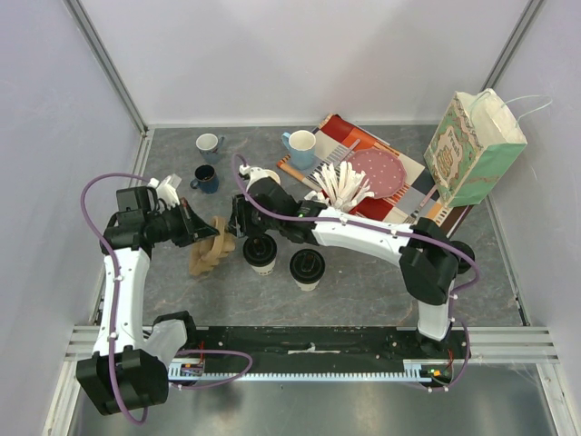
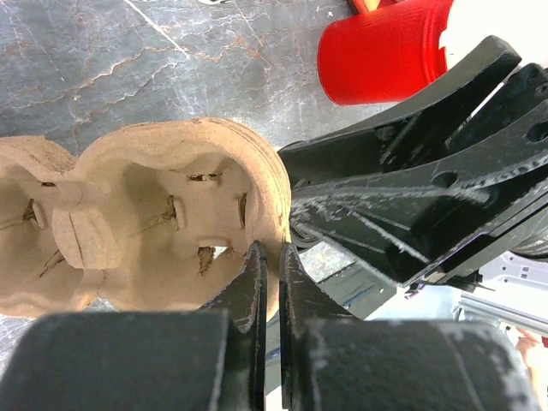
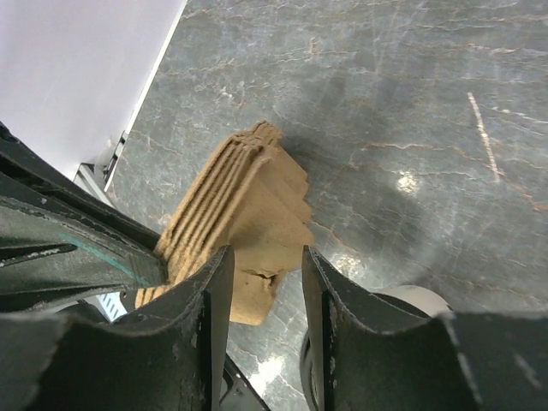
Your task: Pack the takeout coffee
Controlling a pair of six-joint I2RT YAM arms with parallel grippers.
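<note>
Takeout coffee cups, two with black lids, stand on the grey marbled table, just right of a brown pulp cup carrier. White walls surround the table.

Left wrist view: the left gripper is clenched on the carrier's rim.

Right wrist view: the right gripper stands half open, with the carrier's corner just beyond its fingers.

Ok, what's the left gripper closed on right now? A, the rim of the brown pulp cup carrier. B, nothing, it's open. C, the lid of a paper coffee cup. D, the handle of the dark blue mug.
A: in the left wrist view, the left gripper has its fingers pinched together on the rim of the brown pulp cup carrier.
</note>
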